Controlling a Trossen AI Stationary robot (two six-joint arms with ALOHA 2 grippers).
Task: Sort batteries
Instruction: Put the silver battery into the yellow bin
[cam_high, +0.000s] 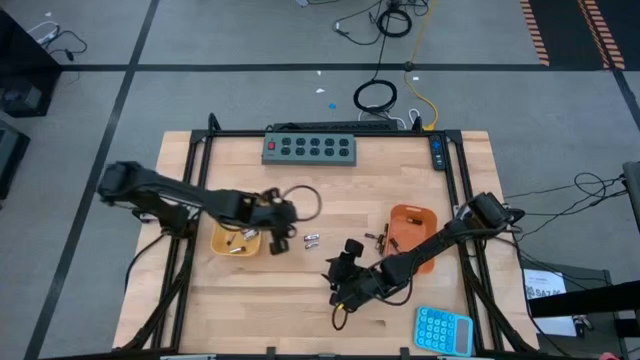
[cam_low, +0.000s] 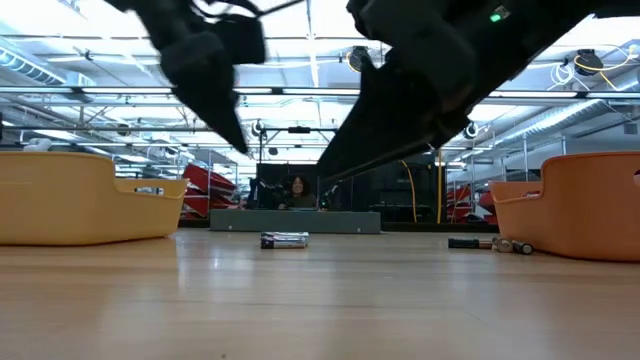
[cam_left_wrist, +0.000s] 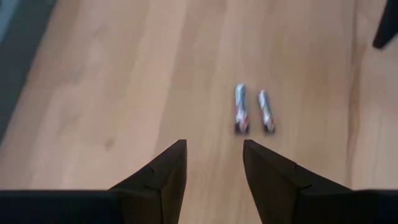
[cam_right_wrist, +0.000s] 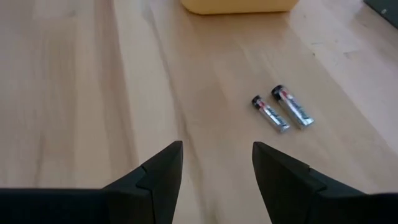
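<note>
Two silver-white batteries (cam_high: 312, 241) lie side by side on the wooden table between the two trays; they also show in the left wrist view (cam_left_wrist: 252, 111), the right wrist view (cam_right_wrist: 283, 110) and the low view (cam_low: 285, 239). My left gripper (cam_high: 283, 240) is open and empty above the table, just left of this pair, beside the yellow tray (cam_high: 222, 244), which holds a few batteries. My right gripper (cam_high: 343, 262) is open and empty, nearer the table's front than the pair. In their wrist views, the left gripper (cam_left_wrist: 214, 144) and right gripper (cam_right_wrist: 217, 146) show bare wood between the fingers.
An orange tray (cam_high: 424, 216) stands at the right, with small dark batteries (cam_high: 378, 238) on the table by its left side, also seen in the low view (cam_low: 492, 243). A grey power strip (cam_high: 310, 148) lies at the far edge. A blue calculator (cam_high: 442, 330) lies front right.
</note>
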